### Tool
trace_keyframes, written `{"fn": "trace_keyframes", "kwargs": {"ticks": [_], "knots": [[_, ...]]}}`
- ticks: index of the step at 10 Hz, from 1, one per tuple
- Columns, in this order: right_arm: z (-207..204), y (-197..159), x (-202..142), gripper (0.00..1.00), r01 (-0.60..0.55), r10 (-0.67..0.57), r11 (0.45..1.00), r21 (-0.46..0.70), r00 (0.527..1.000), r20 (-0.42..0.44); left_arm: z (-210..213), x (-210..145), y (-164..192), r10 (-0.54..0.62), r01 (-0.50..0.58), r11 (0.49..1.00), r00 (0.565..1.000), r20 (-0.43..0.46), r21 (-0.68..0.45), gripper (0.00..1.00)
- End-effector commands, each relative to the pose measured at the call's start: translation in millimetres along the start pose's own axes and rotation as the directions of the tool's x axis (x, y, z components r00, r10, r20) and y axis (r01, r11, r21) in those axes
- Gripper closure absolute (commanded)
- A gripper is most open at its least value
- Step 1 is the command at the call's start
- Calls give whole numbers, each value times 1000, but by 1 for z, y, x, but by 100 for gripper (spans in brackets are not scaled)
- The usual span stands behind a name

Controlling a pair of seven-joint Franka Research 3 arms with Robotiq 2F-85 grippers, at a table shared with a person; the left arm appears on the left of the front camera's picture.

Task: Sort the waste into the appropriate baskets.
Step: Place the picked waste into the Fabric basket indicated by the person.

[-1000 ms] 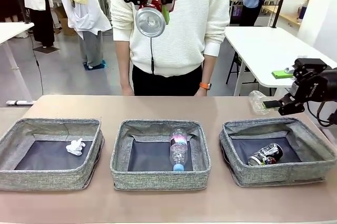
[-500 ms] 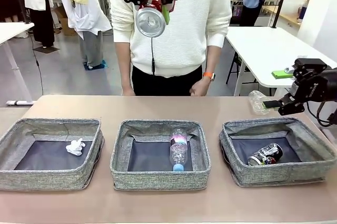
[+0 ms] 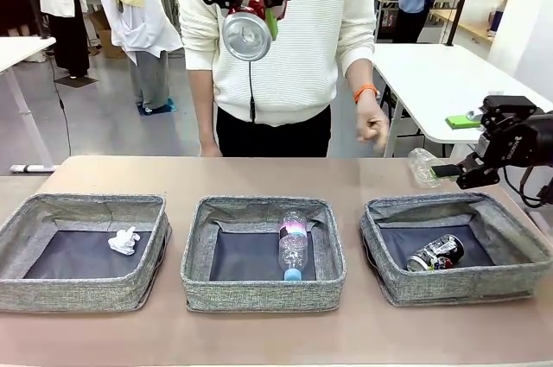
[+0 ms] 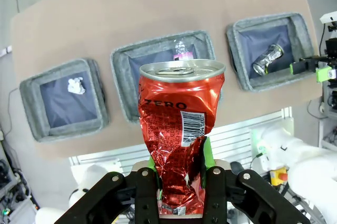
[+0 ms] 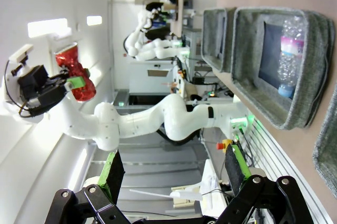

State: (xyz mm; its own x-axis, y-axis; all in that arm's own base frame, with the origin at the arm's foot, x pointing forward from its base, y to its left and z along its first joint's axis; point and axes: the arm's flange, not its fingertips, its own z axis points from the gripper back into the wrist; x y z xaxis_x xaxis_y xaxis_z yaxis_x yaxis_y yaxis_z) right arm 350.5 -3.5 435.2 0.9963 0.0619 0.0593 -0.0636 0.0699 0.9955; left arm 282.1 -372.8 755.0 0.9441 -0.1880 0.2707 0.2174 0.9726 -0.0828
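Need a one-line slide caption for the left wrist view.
Left gripper clamps a crushed red can high above the three grey baskets.

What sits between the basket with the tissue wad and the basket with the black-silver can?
In the front view, the middle basket stands between them, with the clear bottle lying in it.

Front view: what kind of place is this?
Probably a robotics lab: the left gripper holds a red can high above three baskets, with white worktables behind.
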Motion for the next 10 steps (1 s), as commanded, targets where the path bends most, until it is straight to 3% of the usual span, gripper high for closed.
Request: {"fn": "trace_keyframes", "kwargs": {"ticks": [1, 10], "knots": [[1, 2, 0, 0, -18, 18, 1000, 12, 1000, -5, -3, -4, 5, 17, -17, 1000, 1000, 20, 6, 67], [0, 0, 0, 0, 0, 0, 1000, 0, 1000, 0, 0, 0, 0, 0, 0, 1000, 1000, 0, 0, 67]]}}
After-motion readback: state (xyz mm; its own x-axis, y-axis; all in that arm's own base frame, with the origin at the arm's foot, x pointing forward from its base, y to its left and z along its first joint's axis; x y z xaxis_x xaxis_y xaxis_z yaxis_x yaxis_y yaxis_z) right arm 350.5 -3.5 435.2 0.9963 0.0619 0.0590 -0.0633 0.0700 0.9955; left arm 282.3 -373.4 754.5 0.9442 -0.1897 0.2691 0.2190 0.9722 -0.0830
